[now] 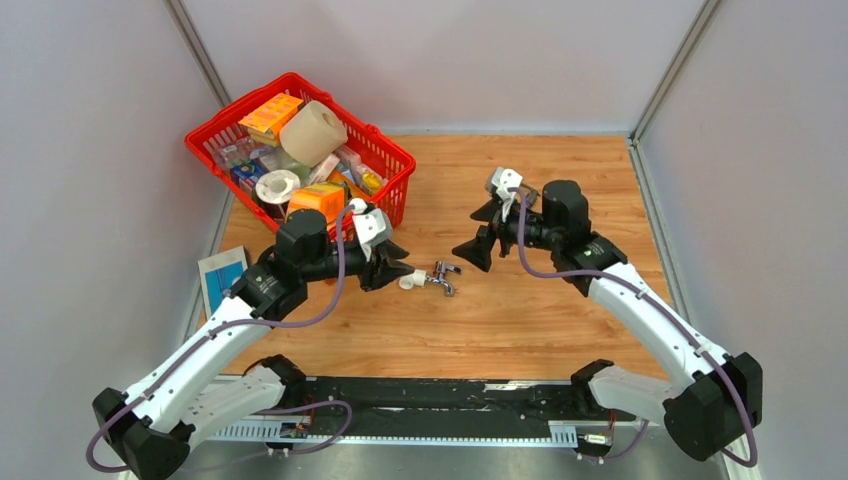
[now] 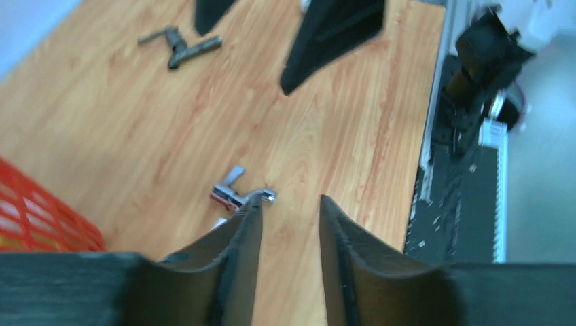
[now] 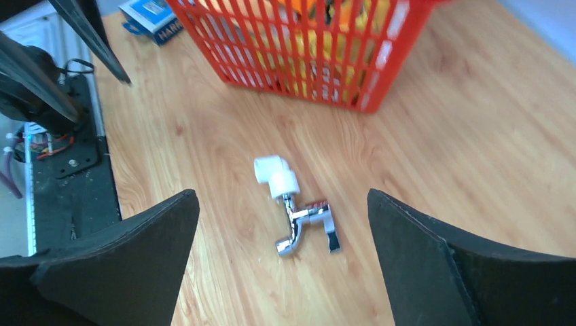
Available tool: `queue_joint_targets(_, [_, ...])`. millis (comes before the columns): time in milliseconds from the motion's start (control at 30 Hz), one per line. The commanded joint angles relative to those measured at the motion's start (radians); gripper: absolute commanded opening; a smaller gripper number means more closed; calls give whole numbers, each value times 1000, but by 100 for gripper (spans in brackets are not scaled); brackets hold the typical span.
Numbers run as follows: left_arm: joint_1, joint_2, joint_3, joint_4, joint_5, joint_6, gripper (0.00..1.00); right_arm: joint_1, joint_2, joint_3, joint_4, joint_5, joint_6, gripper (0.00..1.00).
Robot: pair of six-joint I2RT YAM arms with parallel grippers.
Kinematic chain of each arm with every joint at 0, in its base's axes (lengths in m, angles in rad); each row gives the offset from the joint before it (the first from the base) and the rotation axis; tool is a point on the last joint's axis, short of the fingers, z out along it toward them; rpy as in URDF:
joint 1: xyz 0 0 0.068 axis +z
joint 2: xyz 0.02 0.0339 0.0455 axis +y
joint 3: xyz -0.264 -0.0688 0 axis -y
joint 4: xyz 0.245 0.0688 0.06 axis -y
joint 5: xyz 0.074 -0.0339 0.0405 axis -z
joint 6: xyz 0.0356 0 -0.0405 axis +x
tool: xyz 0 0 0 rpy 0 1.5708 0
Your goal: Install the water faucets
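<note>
Wood tabletop (image 1: 560,320), grey walls. Silver faucet (image 3: 302,224) lies mid-tabletop and looks threaded into the white elbow fitting (image 3: 275,175), so count that one done. Dark grey faucet (image 2: 182,46) lies loose by the right claw (image 1: 480,232) with no fitting on it; that's what you have left. Right claw is spread wide and empty. Left claw (image 2: 291,202) is closed down narrow, pinching nothing, just beside the silver faucet.

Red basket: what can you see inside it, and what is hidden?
A beige paper roll, a white tape ring, orange boxes and packets fill the basket; whatever lies beneath them is covered.
</note>
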Motion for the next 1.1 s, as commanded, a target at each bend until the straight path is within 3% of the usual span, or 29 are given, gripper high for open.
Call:
queue_joint_targets(0, [-2, -4, -11, 53, -215, -276, 51, 3, -17, -97, 60, 181, 105, 100])
queue_joint_targets(100, [-2, 22, 11, -12, -296, -412, 69, 3, -12, -126, 77, 313, 218, 100])
queue_joint_targets(167, [-2, 44, 26, -65, -333, -524, 69, 2, 6, -109, 71, 461, 378, 100])
queue_joint_targets(333, [-9, 74, 48, -168, -375, -636, 70, -5, 25, -174, 117, 416, 423, 100])
queue_joint_targets(500, [-135, 161, 95, -274, -690, -662, 67, -5, 63, -217, 145, 407, 428, 100])
queue_joint_targets(567, [-169, 214, 106, -291, -801, -742, 67, -5, 69, -227, 148, 431, 434, 98])
queue_joint_targets(667, [-170, 283, 108, -288, -832, -808, 67, -5, 51, -249, 149, 483, 438, 98])
queue_joint_targets(1067, [-170, 671, 216, -272, -884, -736, 73, -5, -75, -339, 163, 562, 428, 99])
